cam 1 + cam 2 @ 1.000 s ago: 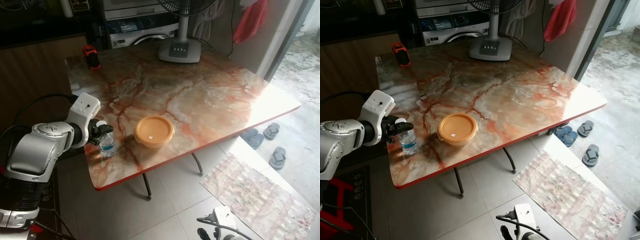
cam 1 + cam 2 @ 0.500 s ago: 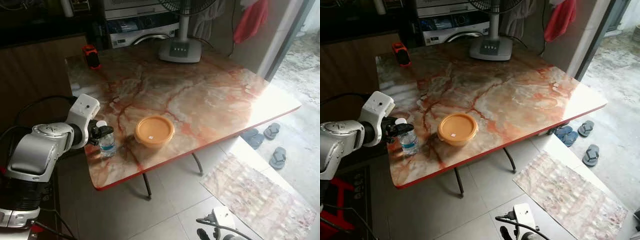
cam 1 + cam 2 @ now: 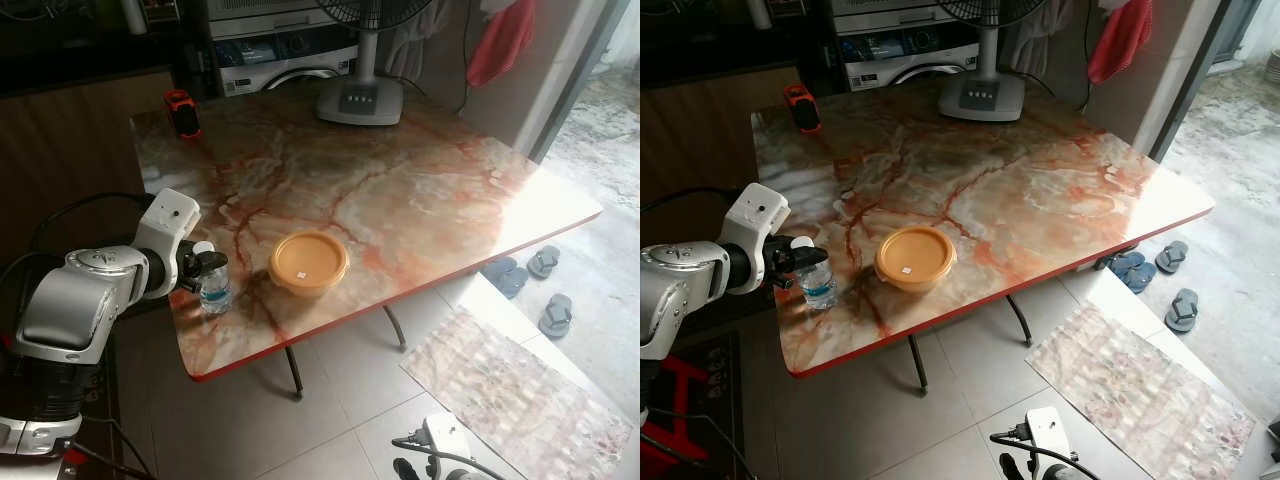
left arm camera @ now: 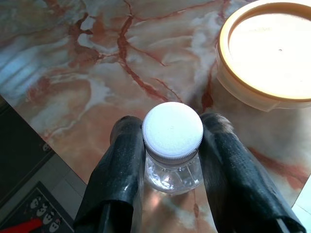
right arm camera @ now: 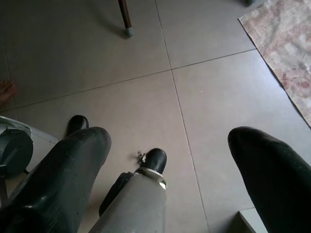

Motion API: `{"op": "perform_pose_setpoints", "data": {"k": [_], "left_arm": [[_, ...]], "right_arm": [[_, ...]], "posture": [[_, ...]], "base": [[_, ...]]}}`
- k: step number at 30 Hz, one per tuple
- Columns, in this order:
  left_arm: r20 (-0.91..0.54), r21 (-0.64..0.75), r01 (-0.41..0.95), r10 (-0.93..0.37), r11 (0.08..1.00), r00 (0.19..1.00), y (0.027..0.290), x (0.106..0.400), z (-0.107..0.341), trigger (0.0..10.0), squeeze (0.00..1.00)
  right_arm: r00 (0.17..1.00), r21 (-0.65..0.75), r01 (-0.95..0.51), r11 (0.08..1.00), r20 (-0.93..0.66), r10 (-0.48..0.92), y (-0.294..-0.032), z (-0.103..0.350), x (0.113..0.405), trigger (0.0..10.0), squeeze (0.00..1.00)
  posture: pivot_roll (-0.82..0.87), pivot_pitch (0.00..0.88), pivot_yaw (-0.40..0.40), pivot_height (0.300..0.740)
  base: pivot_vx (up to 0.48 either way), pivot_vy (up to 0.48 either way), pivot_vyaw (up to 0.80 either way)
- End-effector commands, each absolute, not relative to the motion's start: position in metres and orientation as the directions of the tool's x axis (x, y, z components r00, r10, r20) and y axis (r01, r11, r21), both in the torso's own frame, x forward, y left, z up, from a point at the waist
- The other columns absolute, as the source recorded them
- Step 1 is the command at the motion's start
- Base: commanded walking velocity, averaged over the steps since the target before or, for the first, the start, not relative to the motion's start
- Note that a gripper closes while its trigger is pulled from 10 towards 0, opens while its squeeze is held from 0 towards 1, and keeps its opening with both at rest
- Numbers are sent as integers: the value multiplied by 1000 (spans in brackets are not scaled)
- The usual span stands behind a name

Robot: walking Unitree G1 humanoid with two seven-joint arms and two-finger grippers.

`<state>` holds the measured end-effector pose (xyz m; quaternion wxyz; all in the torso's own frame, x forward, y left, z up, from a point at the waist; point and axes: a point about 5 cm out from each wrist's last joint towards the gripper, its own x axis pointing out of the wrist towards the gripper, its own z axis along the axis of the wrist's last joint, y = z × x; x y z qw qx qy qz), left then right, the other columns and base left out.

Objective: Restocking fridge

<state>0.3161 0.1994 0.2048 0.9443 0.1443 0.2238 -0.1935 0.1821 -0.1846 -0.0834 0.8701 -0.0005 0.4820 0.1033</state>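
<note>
Fan (image 3: pixel 372 40) head cut off above.

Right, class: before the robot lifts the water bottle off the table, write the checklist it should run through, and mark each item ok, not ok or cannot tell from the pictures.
1. Left gripper has a finger on each side of the water bottle, just below the cap: ok.
2. Fingers pressing firmly enough to hold the bottle's weight: cannot tell.
3. White cap is on the bottle: ok; whether it is tight, cannot tell.
4. Bottle stands upright near the edge of the table: ok.
5. Orange lidded container stands apart from the bottle, beside it rather than over it: ok.
6. Right gripper hangs open over the floor, away from the table: ok.
</note>
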Motion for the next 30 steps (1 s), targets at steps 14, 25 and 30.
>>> {"op": "perform_pose_setpoints", "data": {"k": [14,25,30], "left_arm": [[-497,164,402,-277,901,822,204,313,197,0,0],[-360,280,264,-154,923,920,207,317,217,0,0],[-171,308,152,-103,939,980,205,316,235,10000,0]], "right_arm": [[502,102,-187,977,-845,184,-185,-83,182,10000,0],[500,104,-186,977,-846,185,-186,-83,182,10000,0],[498,102,-191,976,-847,186,-187,-83,182,10000,0]], "posture": [[133,0,-12,740],[134,0,-20,740],[139,0,-28,740]], "base": [[0,0,0],[0,0,0],[0,0,0]]}}
